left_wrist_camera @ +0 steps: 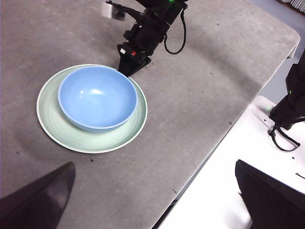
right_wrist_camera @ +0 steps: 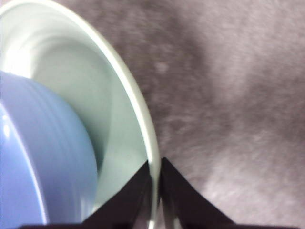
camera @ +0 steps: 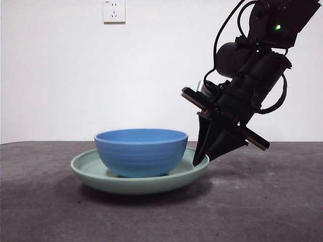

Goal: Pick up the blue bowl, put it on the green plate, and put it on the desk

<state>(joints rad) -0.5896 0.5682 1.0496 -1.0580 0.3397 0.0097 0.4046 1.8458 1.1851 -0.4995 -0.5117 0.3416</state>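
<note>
**Right gripper clamped on the plate's rim, bowl seated in the plate**

The blue bowl (camera: 141, 151) sits upright inside the green plate (camera: 91, 174), which is held just above the desk (camera: 262, 201). The right gripper (camera: 200, 160) reaches down at a slant to the plate's edge on the side away from the bowl's centre; in its own wrist view its two black jaws are pinched together on the plate's raised rim, one inside and one outside. The bowl stands just beside those jaws, not touching them. The left gripper (left_wrist_camera: 152, 191) hangs well apart from the plate, jaws spread wide. No brand, label or readable writing shows on anything.
</note>
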